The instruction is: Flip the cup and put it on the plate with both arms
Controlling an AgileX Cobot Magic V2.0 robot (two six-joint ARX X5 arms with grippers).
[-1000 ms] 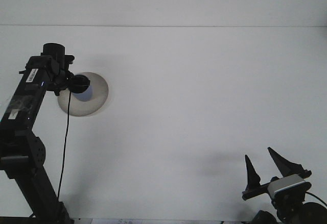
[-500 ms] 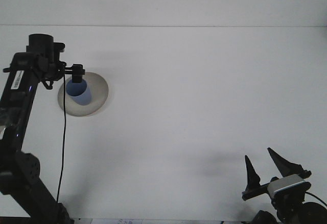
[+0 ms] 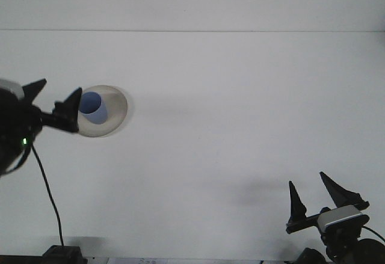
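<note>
A blue cup (image 3: 94, 107) stands mouth-up on the grey plate (image 3: 114, 116) at the left of the white table. My left gripper (image 3: 53, 98) hangs open just left of the plate, apart from the cup, with nothing between its black fingers. My right gripper (image 3: 313, 193) sits low at the bottom right corner, open and empty, fingers pointing up.
A black cable (image 3: 48, 195) hangs from the left arm down to a base (image 3: 63, 255) at the bottom left edge. The table's far edge runs across the top of the view.
The left gripper let go of the cup, leaving it on the plate, and drew back left and up toward the camera. The right gripper barely moved.
</note>
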